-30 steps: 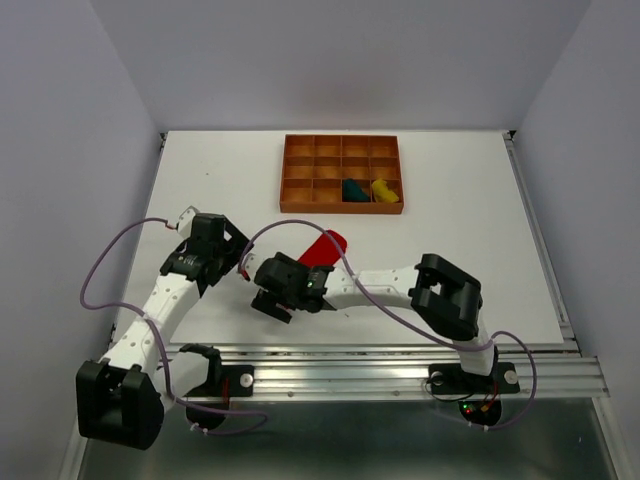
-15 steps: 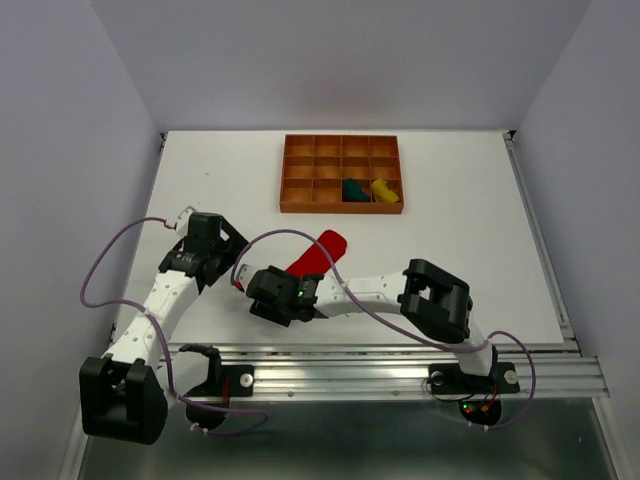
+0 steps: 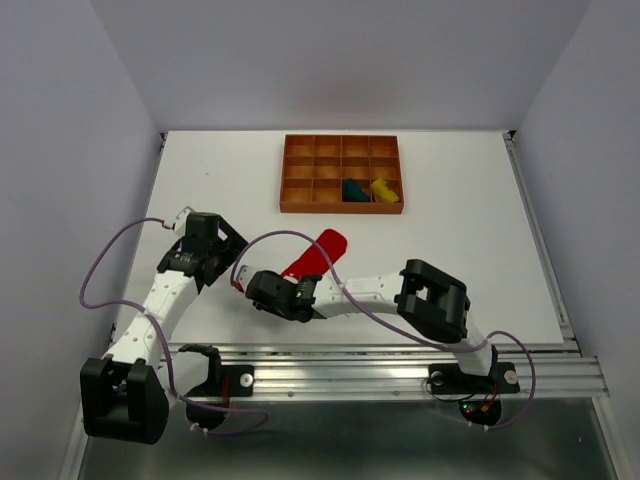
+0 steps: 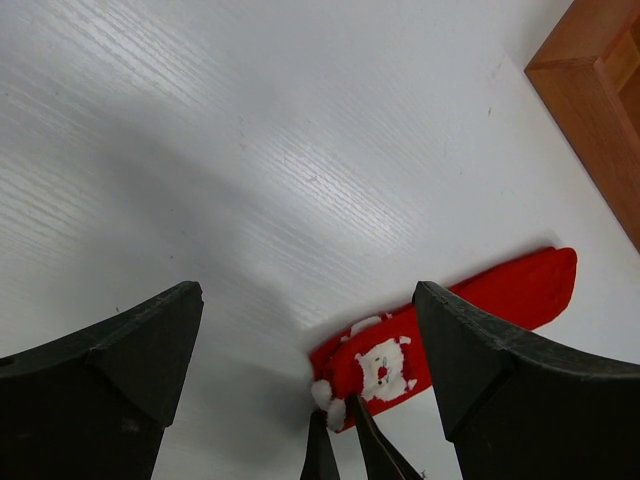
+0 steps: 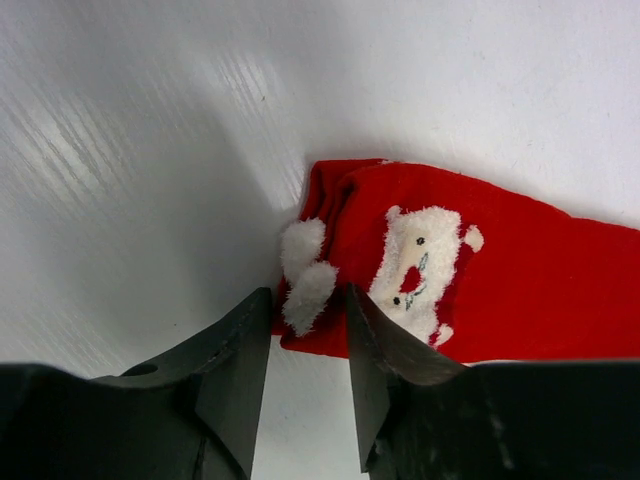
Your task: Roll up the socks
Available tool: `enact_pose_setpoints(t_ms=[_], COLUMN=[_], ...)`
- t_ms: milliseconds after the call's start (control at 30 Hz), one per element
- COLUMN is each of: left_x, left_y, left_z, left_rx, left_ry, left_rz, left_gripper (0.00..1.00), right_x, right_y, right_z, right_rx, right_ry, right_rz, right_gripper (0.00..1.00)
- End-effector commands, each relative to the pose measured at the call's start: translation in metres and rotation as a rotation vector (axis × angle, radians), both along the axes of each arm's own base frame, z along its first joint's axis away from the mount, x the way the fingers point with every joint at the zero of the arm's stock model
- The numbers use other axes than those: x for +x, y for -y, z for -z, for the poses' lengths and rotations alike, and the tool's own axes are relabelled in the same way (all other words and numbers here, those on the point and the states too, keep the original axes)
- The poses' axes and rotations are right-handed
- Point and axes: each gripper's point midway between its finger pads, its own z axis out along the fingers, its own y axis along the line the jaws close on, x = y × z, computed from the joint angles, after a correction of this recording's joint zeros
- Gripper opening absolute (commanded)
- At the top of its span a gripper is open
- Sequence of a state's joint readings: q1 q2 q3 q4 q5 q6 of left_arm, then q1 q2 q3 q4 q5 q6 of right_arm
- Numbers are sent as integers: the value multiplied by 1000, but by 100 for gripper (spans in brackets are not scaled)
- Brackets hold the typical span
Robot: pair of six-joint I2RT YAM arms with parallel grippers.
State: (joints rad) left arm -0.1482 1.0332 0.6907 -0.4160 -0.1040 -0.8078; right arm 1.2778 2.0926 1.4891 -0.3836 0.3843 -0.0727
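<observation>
The white counter (image 3: 450,250) carries a brown gridded tray (image 3: 341,174) at its far side, with a dark teal sock (image 3: 353,189) and a yellow sock (image 3: 384,190) bundled in neighbouring compartments of its near row. The red sock (image 3: 315,252) lies flat on the bare counter nearer the arms, well apart from the tray. The left tool (image 4: 307,295) is spread wide just beside the sock's cuff end, holding nothing. The right tool (image 5: 307,300) straddles that cuff with its jaws narrowly apart, a white pom-pom between them, though I cannot tell if they pinch it.
</observation>
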Motion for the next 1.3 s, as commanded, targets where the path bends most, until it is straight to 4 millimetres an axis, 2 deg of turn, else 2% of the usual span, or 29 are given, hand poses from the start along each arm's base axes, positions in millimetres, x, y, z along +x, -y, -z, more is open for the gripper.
enact_pose_setpoints(t_ms=[0,100,267,300,400,600,633,700,967,1033,1167,1267], left_x=[1,2,1,-1,-6,-21,-24,-30,-43,-47,-54,-58], left_y=[-1,1,10,12,24,50,55,63,89,96,112,121], left_z=[1,3,7,11,18,31,31,35,35,36,39,40], left_rx=[6,-1,-39,-46,-100,-211,-220,-234,-268,-273,-288,-316], left_ry=[3,-1,-5,-12,-18,-5,-5,-13,-21,-28,-32,-37], left_rz=[14,26,64,67,121,222,241,278,388,410,479,511], left_gripper=[99,99,99,99,99,99,99,99,99,99,99,99], right_x=[-10,-15,-24,-22,-29,-45,-47,-45,-50,-41,-41,-37], right_y=[10,15,30,37,41,42,42,46,47,52,49,51], right_z=[20,24,30,28,23,-4,-7,-14,-35,-36,-54,-58], right_rx=[-60,-69,-79,-74,-38,142,175,223,392,429,541,582], right_ry=[-42,-63,-120,-127,-172,-382,-432,-510,-767,-806,-909,-947], right_rz=[2,-10,-28,-10,-25,-74,-40,-28,-57,-22,-61,-41], right_gripper=[40,36,21,19,9,6,6,3,1,1,1,1])
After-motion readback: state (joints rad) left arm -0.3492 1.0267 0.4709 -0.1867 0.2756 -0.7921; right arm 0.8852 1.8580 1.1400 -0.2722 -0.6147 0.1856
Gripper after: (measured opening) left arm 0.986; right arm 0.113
